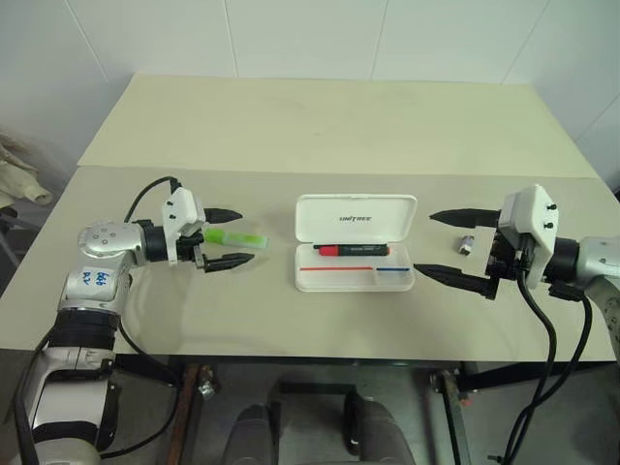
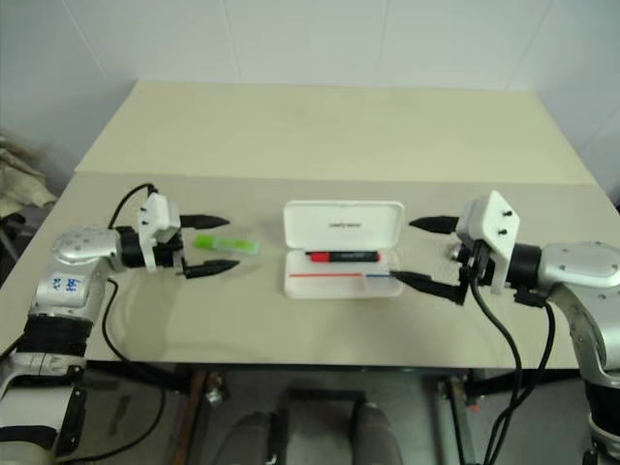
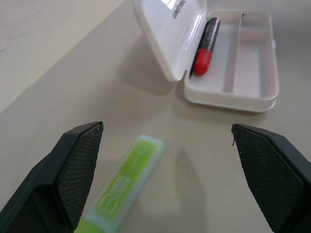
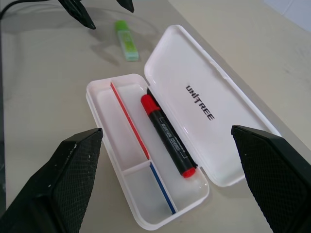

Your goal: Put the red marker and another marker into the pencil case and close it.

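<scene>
Red marker (image 1: 351, 249) is already lying in the open pencil case (image 1: 354, 279), in the compartment next to the hinge. Lid is up and leaning back. Green marker (image 1: 235, 237) lies flat on the table (image 1: 291, 136), well left of the case.

Left gripper (image 1: 229, 237) is spread wide, fingers either side of the green marker's near end, not gripping. Right gripper (image 1: 449, 245) is also wide and empty, just right of the case.

Next, I think: I'd lower the left gripper until the fingers straddle the barrel mid-length, then close across the narrow side so it doesn't roll. Carry it level and drop it lengthwise into the front compartment.

Small grey object (image 1: 465, 243) near the right gripper; I'd avoid it.

Lid reads "UNITREE". The green marker's print is unreadable.
</scene>
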